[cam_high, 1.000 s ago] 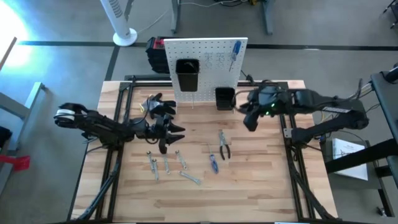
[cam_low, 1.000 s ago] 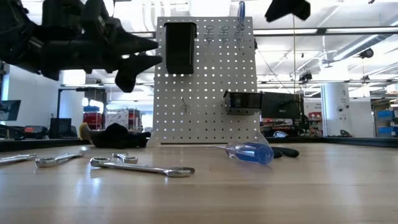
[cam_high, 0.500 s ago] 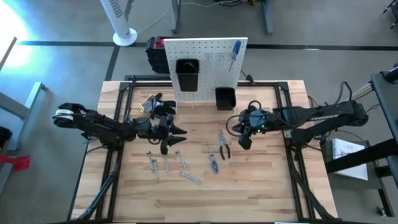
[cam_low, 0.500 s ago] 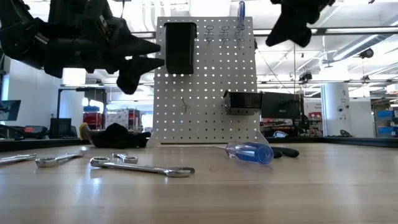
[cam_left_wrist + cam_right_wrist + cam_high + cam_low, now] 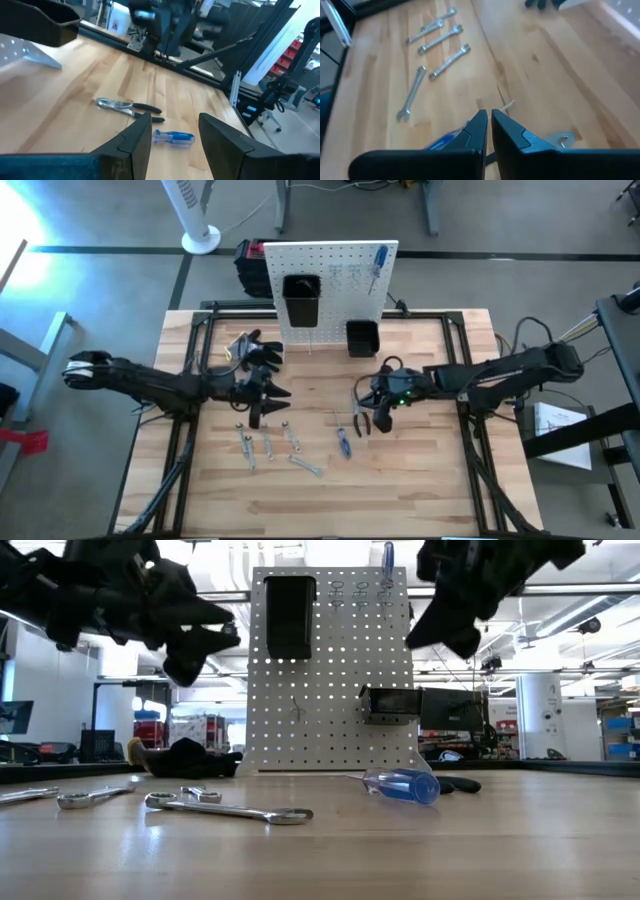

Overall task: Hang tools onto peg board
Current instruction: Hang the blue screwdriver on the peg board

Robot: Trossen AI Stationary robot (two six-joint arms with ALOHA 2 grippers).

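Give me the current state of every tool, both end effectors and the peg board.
Peg board: upright, one blue screwdriver hanging.
Bins: mounted on the board.
Wrenches: five, flat on the table.
Pliers: flat on the table.
Second blue screwdriver: flat on the table.
Left end effector: open, empty, above the wrenches.
Right end effector: shut, empty, over the pliers.

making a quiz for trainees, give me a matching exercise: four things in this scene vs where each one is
Things:
1. hung screwdriver
2. wrenches
3. pliers
4. gloves

Places:
A. flat on the table, below the left gripper
B. on the table by the peg board's left foot
C. top right of the peg board
D. on the table, just left of the right gripper

Pairs: 1-C, 2-A, 3-D, 4-B
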